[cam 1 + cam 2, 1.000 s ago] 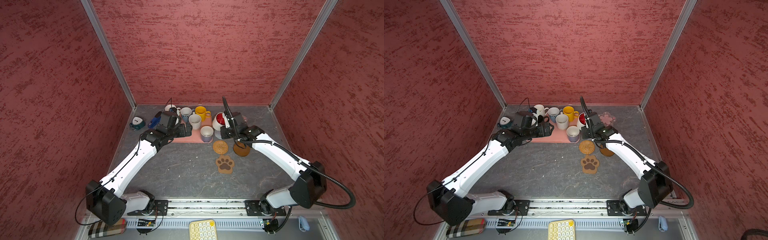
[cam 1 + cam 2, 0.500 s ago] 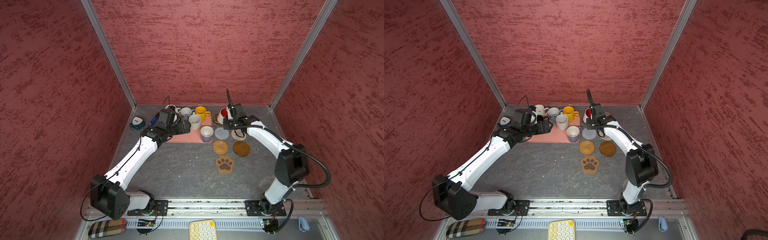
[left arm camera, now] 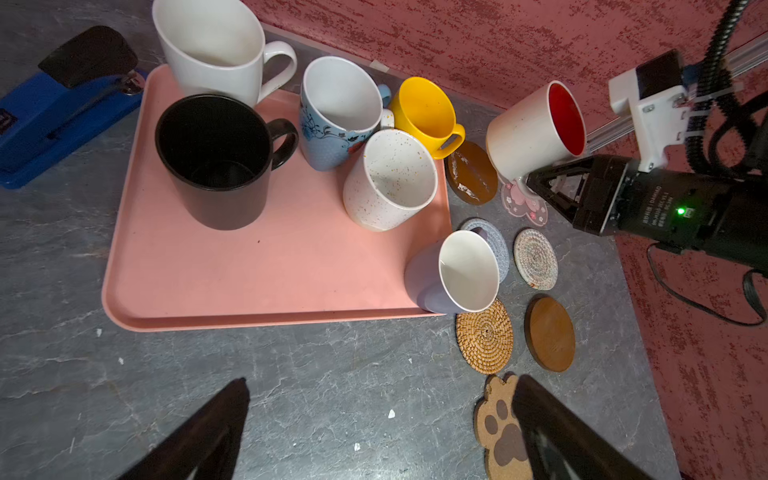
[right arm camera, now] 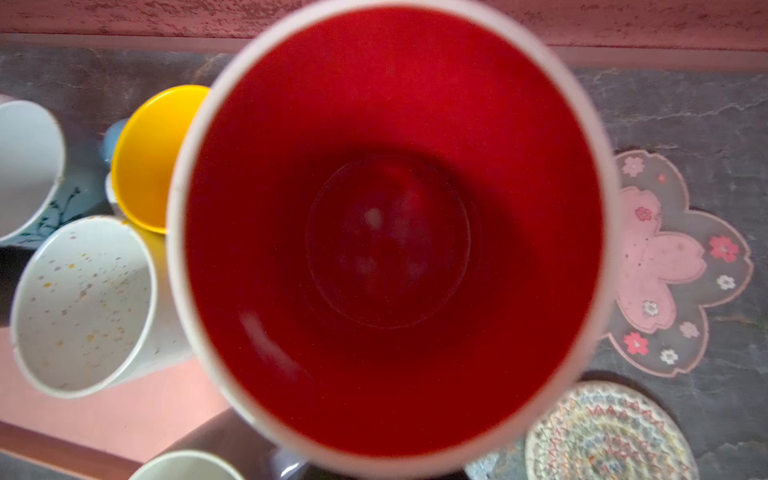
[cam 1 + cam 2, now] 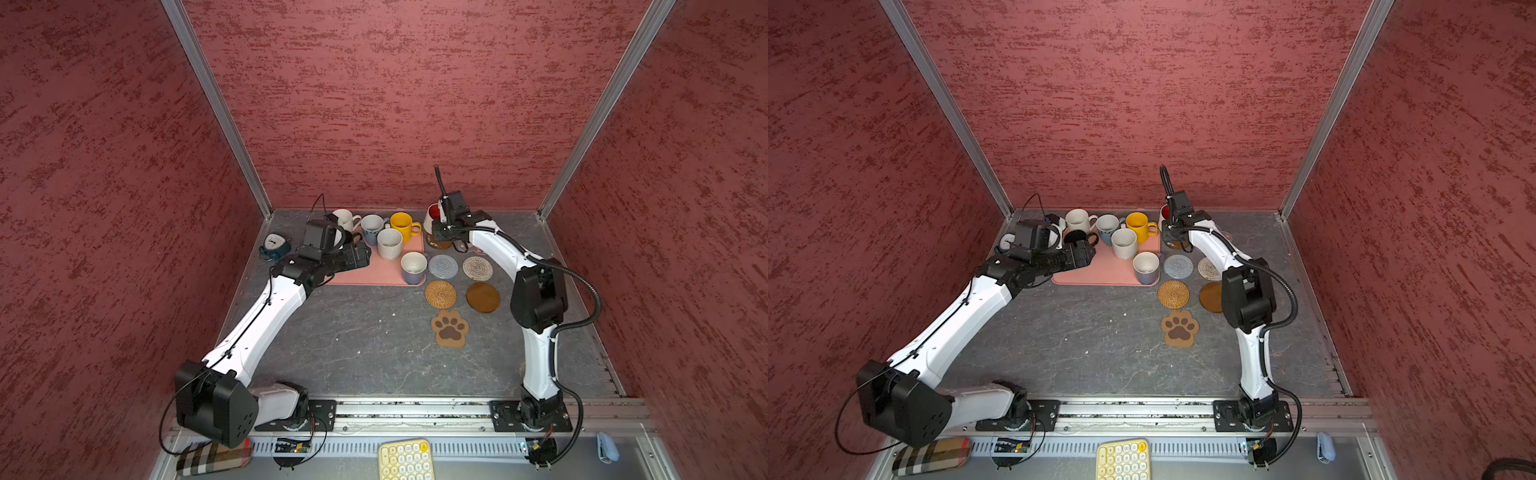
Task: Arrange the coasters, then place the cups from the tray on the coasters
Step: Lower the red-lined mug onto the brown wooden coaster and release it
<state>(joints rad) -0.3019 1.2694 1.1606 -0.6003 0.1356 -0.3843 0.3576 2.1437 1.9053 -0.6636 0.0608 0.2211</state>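
Now right claw (image 3: pixel 534 183) pinches the red-lined white mug (image 3: pixel 523 141).
Tilted, its long axis leans mouth-first toward the claw's wrist; brown coaster (image 3: pixel 525 205) lies just under the claw tip. Left claw (image 3: pixel 380 380) spread.

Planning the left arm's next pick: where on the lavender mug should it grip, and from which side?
Grip the rim wall of the lavender mug from above, on its side facing the tray's bare middle. It stands upright, mouth open, at the tray's corner. Its handle seems to face the grey coaster, away from the open left claw.
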